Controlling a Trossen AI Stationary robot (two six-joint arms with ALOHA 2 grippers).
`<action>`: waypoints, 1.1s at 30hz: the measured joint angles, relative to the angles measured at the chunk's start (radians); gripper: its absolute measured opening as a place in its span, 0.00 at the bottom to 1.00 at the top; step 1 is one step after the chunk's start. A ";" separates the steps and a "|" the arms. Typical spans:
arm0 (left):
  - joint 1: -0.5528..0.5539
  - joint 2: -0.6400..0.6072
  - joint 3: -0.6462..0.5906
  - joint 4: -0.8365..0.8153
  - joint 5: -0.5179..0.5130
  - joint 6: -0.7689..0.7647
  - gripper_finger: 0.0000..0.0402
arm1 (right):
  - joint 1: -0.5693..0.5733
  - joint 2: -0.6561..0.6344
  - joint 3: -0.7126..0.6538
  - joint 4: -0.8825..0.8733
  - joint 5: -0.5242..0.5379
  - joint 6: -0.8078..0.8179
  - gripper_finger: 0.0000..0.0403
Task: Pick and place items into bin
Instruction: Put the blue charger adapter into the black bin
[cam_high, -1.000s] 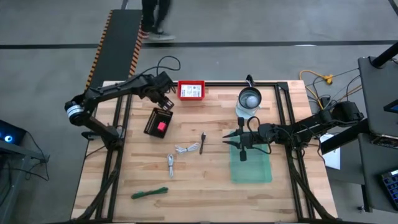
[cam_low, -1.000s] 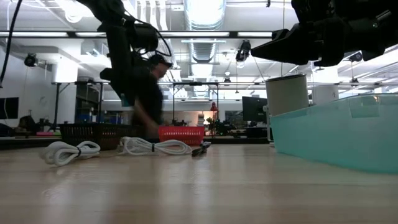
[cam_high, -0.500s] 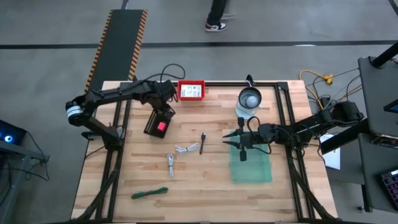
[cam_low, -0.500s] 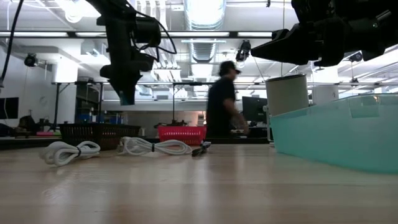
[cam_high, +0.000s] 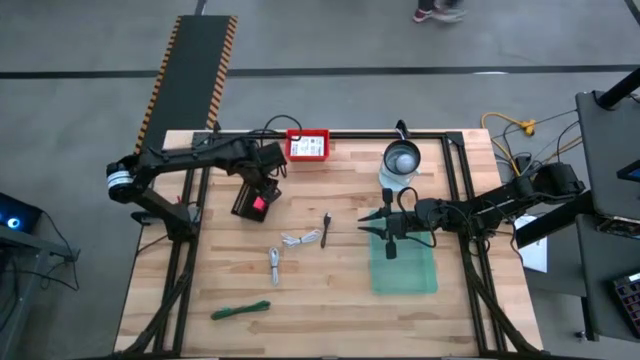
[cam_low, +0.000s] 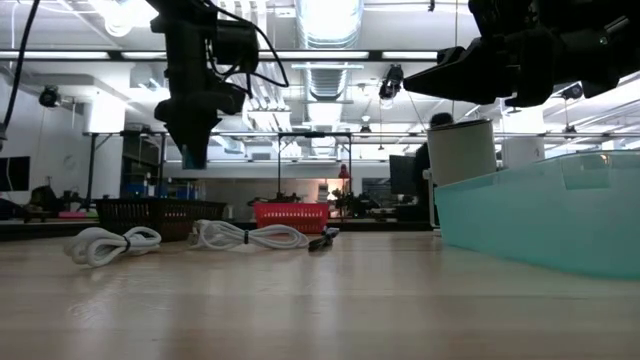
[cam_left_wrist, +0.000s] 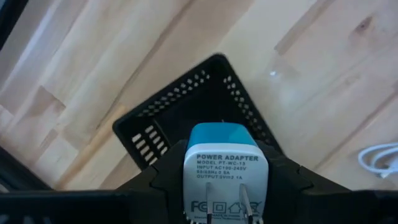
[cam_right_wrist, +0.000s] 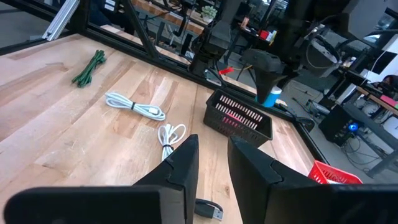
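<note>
Directly below my left gripper (cam_left_wrist: 221, 186), which clamps the adapter (cam_left_wrist: 224, 163), lies the black bin (cam_left_wrist: 186, 106); right gripper (cam_right_wrist: 211, 155) narrow, empty.

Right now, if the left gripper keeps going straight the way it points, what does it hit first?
Likely the black mesh basket. The left gripper, shut on a blue-and-white power adapter, points down into the basket's open top; the adapter would meet it first. Depth is unclear.

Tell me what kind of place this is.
Likely a robotics lab or workshop: exposed ceiling ducts, a wooden workbench, and shelves of equipment behind it.
</note>
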 joint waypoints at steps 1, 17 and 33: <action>-0.004 0.000 0.000 -0.006 0.000 -0.001 0.32 | 0.000 0.000 0.000 0.000 0.000 0.000 0.19; -0.056 0.000 -0.101 -0.037 0.040 -0.031 0.32 | 0.000 0.000 0.000 -0.010 0.000 0.000 0.17; -0.055 0.000 -0.172 -0.036 0.077 -0.184 0.32 | 0.000 0.000 0.000 -0.018 0.000 0.003 0.18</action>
